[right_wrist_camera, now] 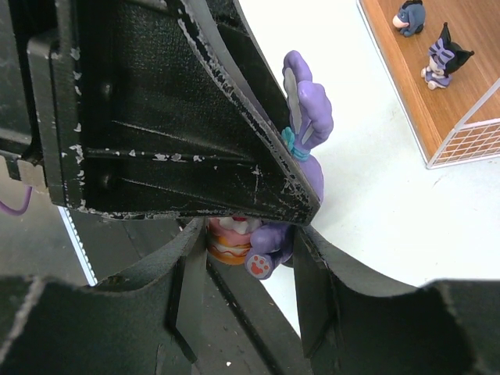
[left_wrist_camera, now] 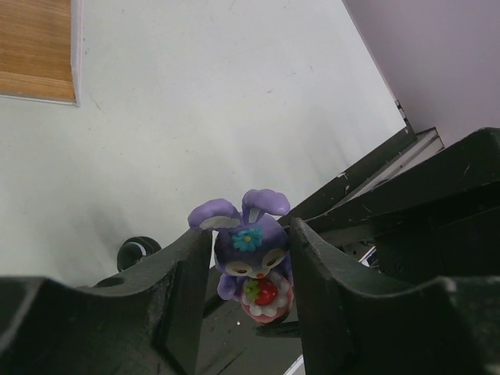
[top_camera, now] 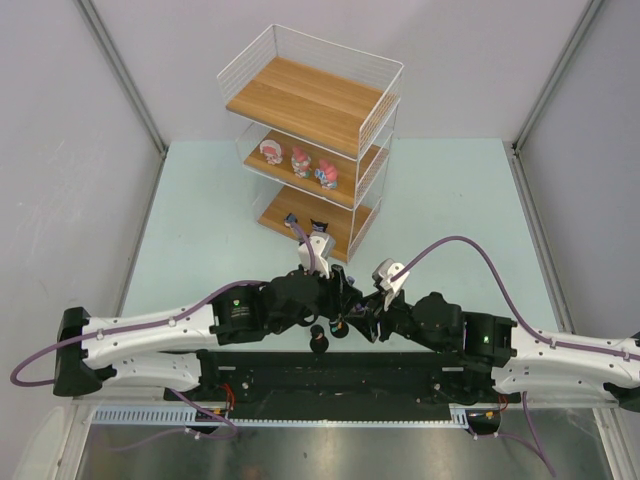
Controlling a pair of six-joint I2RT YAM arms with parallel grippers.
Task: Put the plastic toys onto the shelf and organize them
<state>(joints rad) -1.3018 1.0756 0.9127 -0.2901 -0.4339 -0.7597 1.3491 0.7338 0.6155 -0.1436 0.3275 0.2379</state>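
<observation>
Your left gripper (left_wrist_camera: 250, 238) is closing on the bunny, and your right gripper (right_wrist_camera: 248, 246) is pinching its feet. The bunny sits mid-air at 6 o'clock from the shelf (top_camera: 300, 100).

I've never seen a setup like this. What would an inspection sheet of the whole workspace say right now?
Surface: pale green table.
Job's things: wire shelf at the far side, three wooden boards, top one bare; three pink-and-white toys on the middle board; a dark eared toy and a blue-grey toy on the bottom board; purple bunny held between the claws.
Clutter: small dark round object below the claws, too small to identify.
Grippers: left claw closing on the bunny, right claw shut on it.
Cables: a purple cable loops off each arm.
Surroundings: plain grey walls; nothing else seen.
</observation>
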